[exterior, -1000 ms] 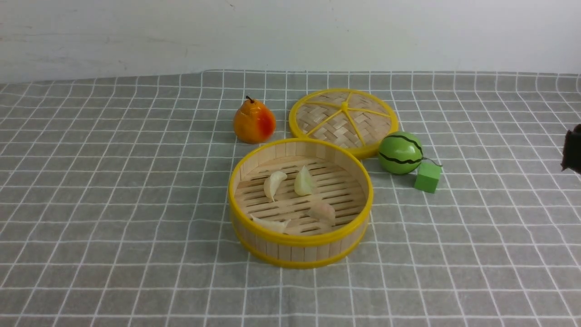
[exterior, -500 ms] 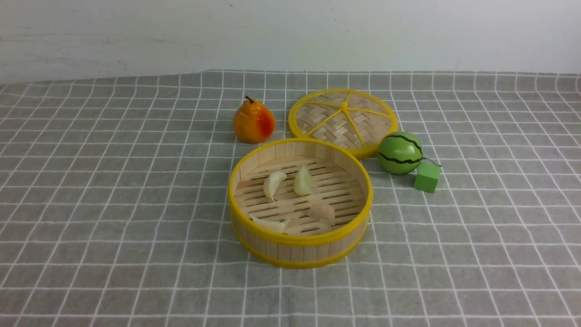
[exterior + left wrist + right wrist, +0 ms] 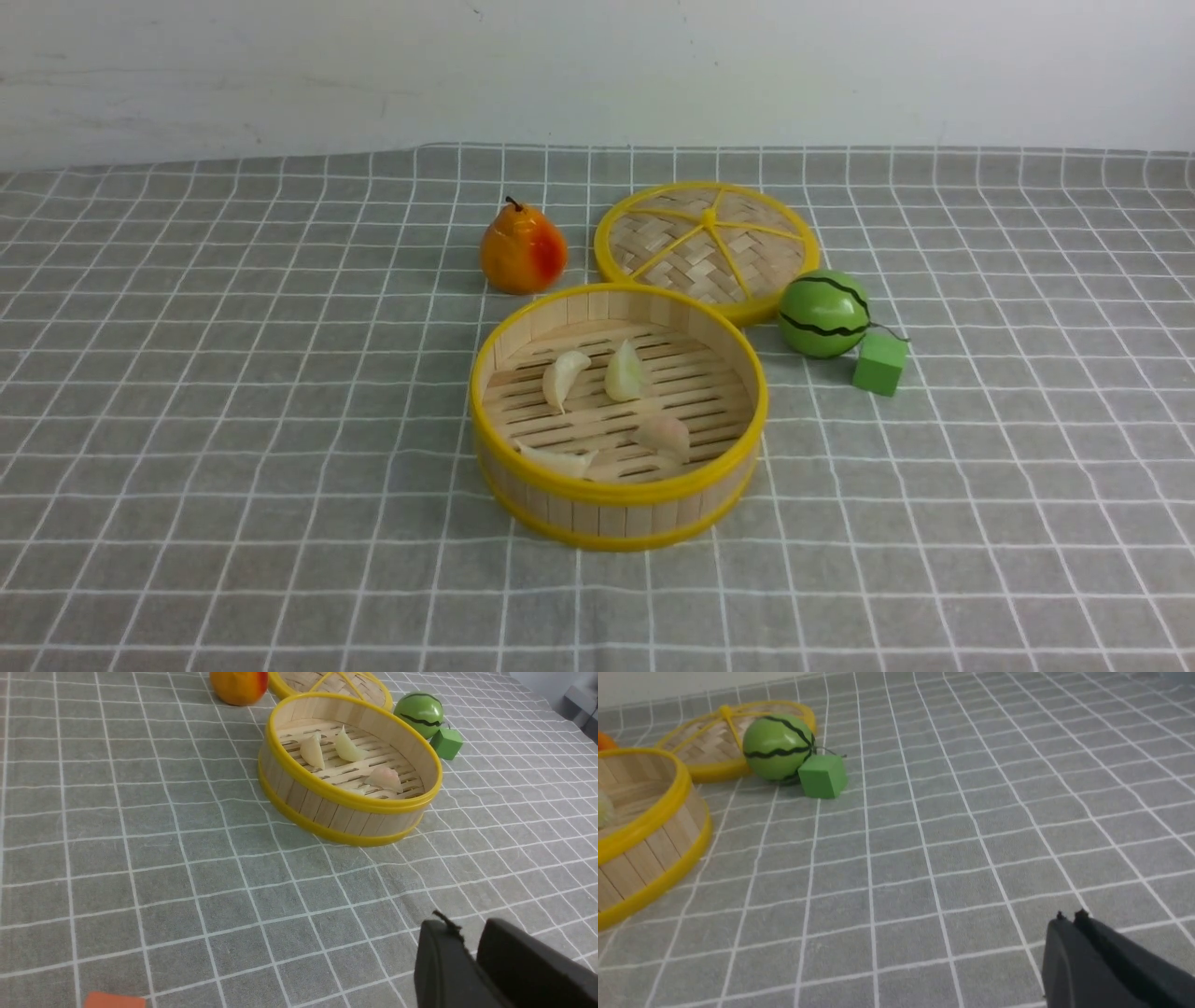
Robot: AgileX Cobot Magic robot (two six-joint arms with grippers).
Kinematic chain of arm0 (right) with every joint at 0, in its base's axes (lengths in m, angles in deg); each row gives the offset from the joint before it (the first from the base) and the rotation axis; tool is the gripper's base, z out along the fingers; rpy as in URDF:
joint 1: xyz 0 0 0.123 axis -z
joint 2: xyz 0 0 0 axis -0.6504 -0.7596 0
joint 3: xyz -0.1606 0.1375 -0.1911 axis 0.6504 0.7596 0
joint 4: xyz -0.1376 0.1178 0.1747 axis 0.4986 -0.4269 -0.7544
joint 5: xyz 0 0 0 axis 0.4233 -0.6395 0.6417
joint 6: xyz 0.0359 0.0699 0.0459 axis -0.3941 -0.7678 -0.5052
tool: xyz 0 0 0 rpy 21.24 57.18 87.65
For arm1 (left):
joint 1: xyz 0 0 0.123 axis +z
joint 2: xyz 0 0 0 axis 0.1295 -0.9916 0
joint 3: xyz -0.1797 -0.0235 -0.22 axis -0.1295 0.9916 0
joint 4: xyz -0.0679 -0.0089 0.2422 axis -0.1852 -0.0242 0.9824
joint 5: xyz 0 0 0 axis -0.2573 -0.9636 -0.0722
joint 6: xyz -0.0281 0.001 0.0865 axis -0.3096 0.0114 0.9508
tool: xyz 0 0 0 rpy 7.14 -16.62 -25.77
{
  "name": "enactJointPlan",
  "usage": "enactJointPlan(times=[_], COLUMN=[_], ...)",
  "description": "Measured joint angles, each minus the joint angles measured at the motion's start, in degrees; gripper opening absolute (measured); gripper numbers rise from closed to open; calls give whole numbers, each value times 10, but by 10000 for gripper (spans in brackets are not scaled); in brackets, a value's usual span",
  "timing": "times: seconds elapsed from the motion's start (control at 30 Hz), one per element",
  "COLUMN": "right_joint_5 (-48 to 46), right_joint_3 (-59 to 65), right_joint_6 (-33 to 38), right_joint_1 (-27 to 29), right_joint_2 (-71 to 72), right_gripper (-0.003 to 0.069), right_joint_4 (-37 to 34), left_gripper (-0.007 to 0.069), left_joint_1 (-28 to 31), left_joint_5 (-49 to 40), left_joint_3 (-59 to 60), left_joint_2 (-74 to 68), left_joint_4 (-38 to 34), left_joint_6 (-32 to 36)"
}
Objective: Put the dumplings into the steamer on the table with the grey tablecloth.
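Left gripper (image 3: 472,947): jaws nearly together, slim gap, holding nothing, above the grey tablecloth (image 3: 140,858). Right gripper (image 3: 1069,921): closed, empty. Steamer (image 3: 616,523) rests mid-surface; all four dumplings (image 3: 564,378) lie inside it. Lid (image 3: 707,245), pear (image 3: 522,250), toy watermelon (image 3: 823,314) and green cube (image 3: 879,364) sit beyond.

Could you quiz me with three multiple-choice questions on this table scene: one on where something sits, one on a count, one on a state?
1. The green cube lies next to the:
A pear
B toy watermelon
C front table edge

2. How many dumplings lie in the steamer?
A two
B three
C four

3. The steamer is:
A open, with its lid on the cloth behind it
B covered
C tipped over

Answers: 1 B, the cube sits close beside the melon. 2 C, four lie on the slats. 3 A, the lid lies flat behind it.
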Motion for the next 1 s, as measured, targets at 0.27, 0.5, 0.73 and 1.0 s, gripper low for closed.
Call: enactJointPlan(times=[0.27, 0.5, 0.73, 1.0], right_joint_5=[-41, -41, -42, -42], right_joint_3=[-5, -5, -5, -5], right_joint_6=[-1, -2, -2, -2], right_joint_1=[0, 0, 0, 0], right_joint_2=[0, 0, 0, 0], right_gripper=[-7, -3, 1, 10], right_joint_4=[-2, -3, -3, -3], left_gripper=[122, 130, 133, 140], left_joint_1=[0, 0, 0, 0], left_joint_5=[0, 0, 0, 0], left_joint_3=[0, 0, 0, 0], left_joint_2=[0, 0, 0, 0], left_joint_4=[0, 0, 0, 0], left_joint_6=[0, 0, 0, 0])
